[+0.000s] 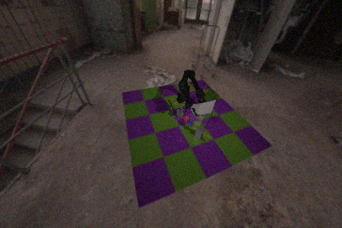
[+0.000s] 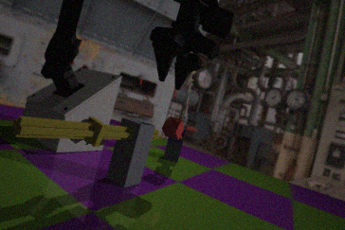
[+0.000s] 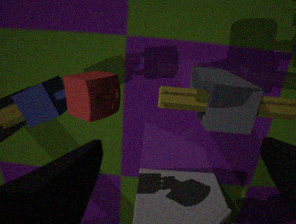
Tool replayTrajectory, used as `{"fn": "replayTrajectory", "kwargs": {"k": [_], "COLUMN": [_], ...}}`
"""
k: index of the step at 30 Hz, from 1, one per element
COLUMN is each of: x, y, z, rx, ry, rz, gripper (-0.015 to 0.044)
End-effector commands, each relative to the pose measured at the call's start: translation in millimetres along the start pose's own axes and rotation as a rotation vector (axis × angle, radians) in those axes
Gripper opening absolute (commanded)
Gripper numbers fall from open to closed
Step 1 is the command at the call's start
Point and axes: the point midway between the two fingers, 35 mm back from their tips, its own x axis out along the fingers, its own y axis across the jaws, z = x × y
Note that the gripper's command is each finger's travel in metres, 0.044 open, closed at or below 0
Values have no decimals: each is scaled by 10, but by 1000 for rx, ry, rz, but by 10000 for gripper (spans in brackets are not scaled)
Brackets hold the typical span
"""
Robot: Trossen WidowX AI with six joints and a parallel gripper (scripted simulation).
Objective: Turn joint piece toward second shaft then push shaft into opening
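Around the grey block (image 1: 179,112) (image 2: 130,154) (image 3: 232,109), a shaft-and-joint assembly stands on a bench (image 1: 172,143) (image 2: 256,203) (image 3: 30,15) checkered in green and purple. The second shaft (image 2: 52,128) (image 3: 182,98), yellow, passes through the grey block and emerges on both sides; in the exterior view, its square collar (image 2: 97,132) sits just beside the block, on the side away from the red joint piece (image 1: 186,118) (image 2: 172,128) (image 3: 91,96). The joint piece lies beyond the block's other side, near the shaft's protruding end but apart from it. Its darker side face is turned towards the block; exact alignment with the shaft cannot be told. A blue piece (image 1: 190,124) (image 3: 36,105) adjoins the joint piece on the side farther from the block, followed by part of the first yellow shaft (image 3: 9,117).

The pincer (image 2: 171,84) (image 3: 181,146) is released, its fingers spread wide with nothing between them. It hangs above the level of the block, touching neither block nor joint piece. A white slant-topped box (image 1: 205,108) (image 2: 97,115) (image 3: 172,202) stands near the block. Farther behind the block, round dials (image 2: 274,97) bear markings too blurred to read.
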Motion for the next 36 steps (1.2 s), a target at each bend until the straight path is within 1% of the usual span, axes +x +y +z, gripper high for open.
{"fn": "replayTrajectory", "kwargs": {"k": [1,36], "x": [40,197], "y": [-7,29], "z": [-8,-9], "rx": [-120,-1242], "ry": [4,111], "rz": [-22,-136], "gripper": [440,440]}}
